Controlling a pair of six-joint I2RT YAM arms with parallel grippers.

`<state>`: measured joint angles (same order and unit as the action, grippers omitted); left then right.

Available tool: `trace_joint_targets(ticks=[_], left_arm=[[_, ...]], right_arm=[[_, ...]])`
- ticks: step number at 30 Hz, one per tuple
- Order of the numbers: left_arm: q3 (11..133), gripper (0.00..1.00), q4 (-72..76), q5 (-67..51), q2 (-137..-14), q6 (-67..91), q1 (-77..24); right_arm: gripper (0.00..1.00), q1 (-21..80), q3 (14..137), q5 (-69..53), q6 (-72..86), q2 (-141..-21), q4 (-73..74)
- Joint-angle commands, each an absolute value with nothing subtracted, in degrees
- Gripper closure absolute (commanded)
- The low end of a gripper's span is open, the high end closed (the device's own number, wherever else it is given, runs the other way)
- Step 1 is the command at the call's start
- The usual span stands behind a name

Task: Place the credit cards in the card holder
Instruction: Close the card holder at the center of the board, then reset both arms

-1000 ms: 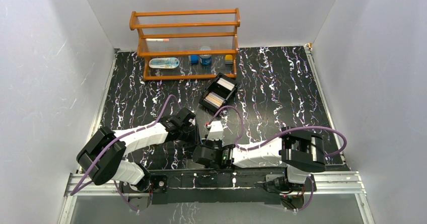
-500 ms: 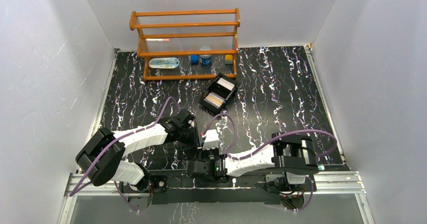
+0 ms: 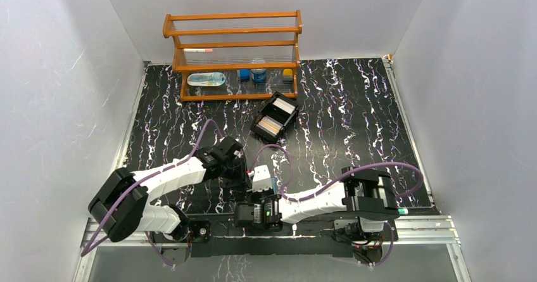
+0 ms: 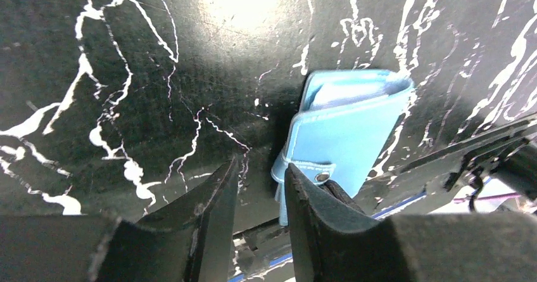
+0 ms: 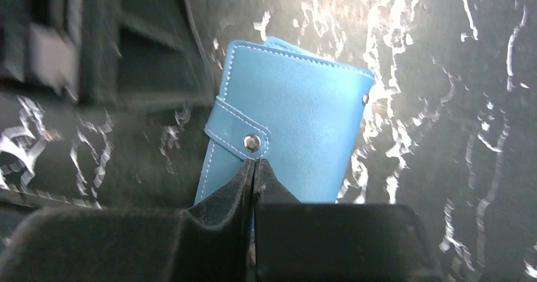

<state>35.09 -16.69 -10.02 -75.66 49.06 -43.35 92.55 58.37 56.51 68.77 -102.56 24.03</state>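
Note:
The card holder [image 5: 297, 123] is a blue wallet, closed, its snap tab buttoned. My right gripper [image 5: 254, 163] is shut with its tips on it just under the snap and holds nothing. In the top view the card holder [image 3: 274, 184] shows as a blue sliver beside the right gripper [image 3: 261, 182], close to the near rail. My left gripper [image 4: 261, 168] stands a little open with nothing between its fingers; its right finger [image 4: 310, 199] is at the tab of the card holder [image 4: 348, 130]. The credit cards [image 3: 268, 125] lie as tan and white stacks in a black box.
The black two-compartment box [image 3: 279, 97] sits mid-table, tilted. A wooden rack [image 3: 234, 54] with small items stands at the back. The metal rail [image 3: 418, 226] runs along the near edge right behind both wrists. White walls close in both sides.
My right arm has drawn back toward the near rail. My left gripper has followed slightly and its fingers have parted a little.

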Motion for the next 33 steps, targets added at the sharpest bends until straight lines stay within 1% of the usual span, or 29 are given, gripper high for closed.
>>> trace_joint_targets(ticks=[1, 4, 6, 8, 9, 11, 12, 13, 14, 15, 18, 21, 24, 28, 33], left_arm=[[40.58, 0.64, -22.73, -4.3, -69.47, 48.61, -43.24], [45.07, 0.61, -27.03, -0.15, -64.86, 47.86, -43.24], [49.55, 0.58, -30.37, 2.47, -62.32, 46.98, -43.24], [53.39, 0.55, -33.22, 4.41, -59.83, 45.48, -43.24], [55.1, 0.54, -34.18, 4.84, -58.42, 44.36, -43.24], [58.25, 0.49, -35.96, 4.83, -55.93, 41.88, -43.24], [59.66, 0.46, -36.74, 4.49, -54.74, 40.58, -43.24], [61.06, 0.41, -37.61, 4.31, -53.76, 39.62, -43.24], [62.41, 0.1, -38.48, 4.07, -52.7, 38.45, -43.24], [63.66, 0.03, -39.53, 4.05, -51.84, 37.37, -43.24], [66.67, 0.01, -41.85, 4.18, -49.34, 35.06, -43.24], [67.9, 0.01, -42.76, 4.24, -46.84, 33.29, -43.22], [66.53, 0.01, -42.51, 4.67, -43.62, 33.44, -43.24], [64.0, 0.01, -41.76, 4.97, -40.37, 34.48, -43.24], [62.42, 0.01, -41.57, 6.23, -37.76, 35.46, -43.24]], right_arm=[[0.86, 92.48, 62.76, 40.77, 67.62, -97.43, 47.59], [0.67, 91.88, 68.85, 49.51, 68.13, -91.19, 54.39], [0.56, 91.85, 70.94, 52.35, 69.55, -86.58, 57.89], [0.47, 91.88, 70.79, 53.14, 69.5, -81.86, 57.76], [0.38, 91.9, 70.13, 53.25, 68.87, -79.24, 56.74], [0.13, 91.92, 68.63, 52.82, 66.39, -74.24, 53.27], [0.03, 91.88, 67.92, 52.43, 65.39, -71.82, 51.52], [0.02, 91.85, 67.38, 52.42, 64.95, -69.37, 50.37], [0.02, 91.87, 66.88, 52.55, 64.74, -66.95, 49.58], [0.02, 91.89, 66.36, 53.02, 64.43, -64.74, 48.84], [0.02, 91.85, 63.98, 54.33, 63.5, -58.17, 46.71], [0.02, 91.83, 62.82, 56.29, 65.57, -52.59, 48.29], [0.02, 91.85, 62.39, 57.49, 68.07, -47.82, 49.89], [0.02, 91.85, 60.62, 58.67, 67.63, -41.21, 47.72], [0.02, 91.85, 59.18, 59.6, 66.89, -36.85, 46.43]])
